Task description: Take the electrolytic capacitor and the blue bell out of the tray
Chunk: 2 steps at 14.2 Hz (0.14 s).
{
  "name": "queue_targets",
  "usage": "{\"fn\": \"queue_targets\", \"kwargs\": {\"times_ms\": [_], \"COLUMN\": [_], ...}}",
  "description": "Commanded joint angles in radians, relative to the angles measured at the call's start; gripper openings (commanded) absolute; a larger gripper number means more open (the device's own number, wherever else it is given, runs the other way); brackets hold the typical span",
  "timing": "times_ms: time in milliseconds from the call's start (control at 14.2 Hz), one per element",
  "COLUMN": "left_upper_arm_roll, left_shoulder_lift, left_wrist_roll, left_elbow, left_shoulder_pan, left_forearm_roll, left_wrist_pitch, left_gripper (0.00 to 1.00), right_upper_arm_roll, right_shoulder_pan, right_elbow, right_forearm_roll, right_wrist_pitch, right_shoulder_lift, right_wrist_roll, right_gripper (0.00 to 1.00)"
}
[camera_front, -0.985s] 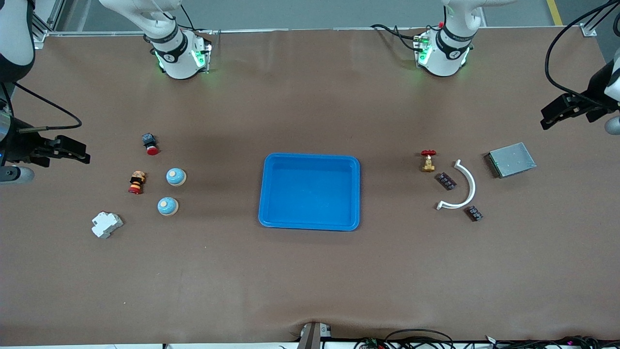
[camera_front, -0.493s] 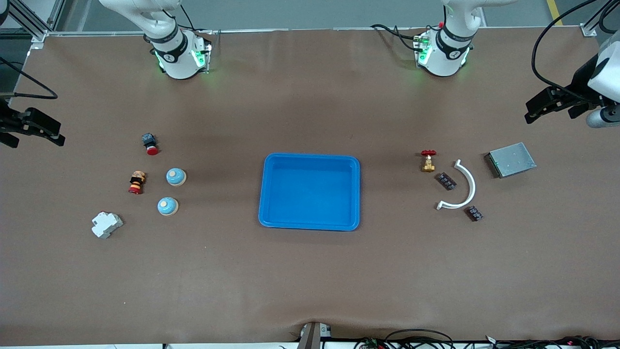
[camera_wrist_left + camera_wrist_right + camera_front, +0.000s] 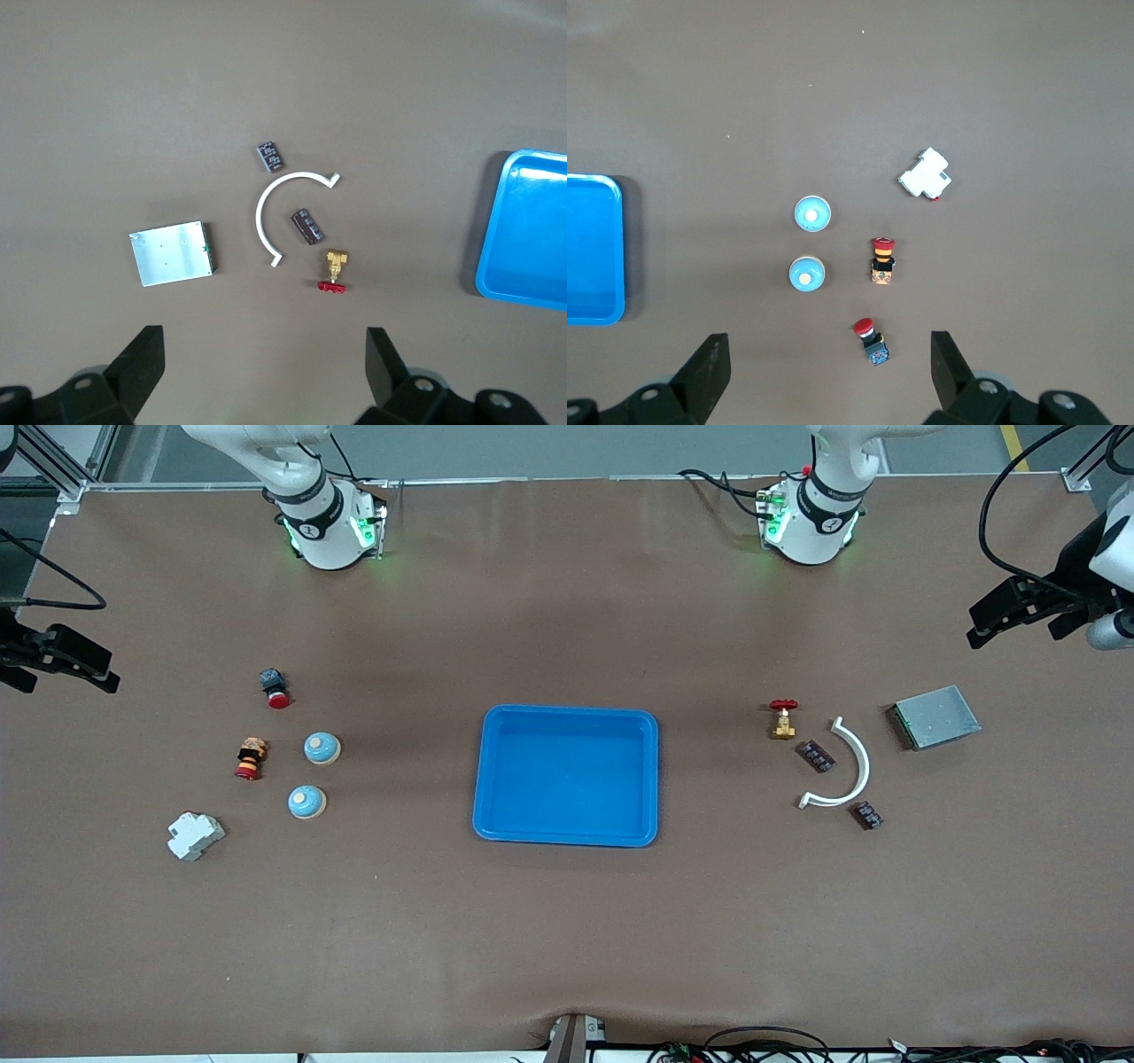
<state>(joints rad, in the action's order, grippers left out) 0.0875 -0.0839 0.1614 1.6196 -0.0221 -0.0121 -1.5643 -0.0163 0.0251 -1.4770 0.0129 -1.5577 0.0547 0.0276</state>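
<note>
Blue tray (image 3: 567,717) sits mid surface (image 3: 567,939), nothing in it. Two blue bells toward right arm's end: one bell (image 3: 322,747) farther from the front camera, second bell (image 3: 306,802) nearer, close together, not touching. Beside them a red-capped button (image 3: 275,688), a red-yellow button (image 3: 250,758), a white breaker block (image 3: 195,836).

Toward left arm's end: two dark capacitors, first capacitor (image 3: 815,755) inside the curve of a white arc piece (image 3: 852,766), second capacitor (image 3: 867,815) just outside the arc's nearer end. Brass valve with red handle (image 3: 783,718) and grey metal box (image 3: 935,716) nearby.

Left pincer (image 3: 1010,611) up in the air at its end of the surface, fingers wide, holding nothing. Right pincer (image 3: 75,660) likewise at its end, wide, empty.
</note>
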Motion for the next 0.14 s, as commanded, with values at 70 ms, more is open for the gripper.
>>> {"fn": "queue_targets", "kwargs": {"times_ms": [70], "left_upper_arm_roll": [-0.002], "left_shoulder_lift": [-0.011], "left_wrist_roll": [-0.013], "left_elbow": [-0.01], "left_shoulder_pan": [-0.001], "left_forearm_roll": [0.017], "left_wrist_pitch": [0.017], "left_gripper": [1.0], "right_upper_arm_roll": [-0.005], "right_shoulder_pan": [0.007], "right_elbow": [-0.009], "right_forearm_roll": [-0.071], "right_wrist_pitch": [0.07], "right_shoulder_lift": [-0.012], "right_wrist_roll": [-0.034], "right_gripper": [1.0]}}
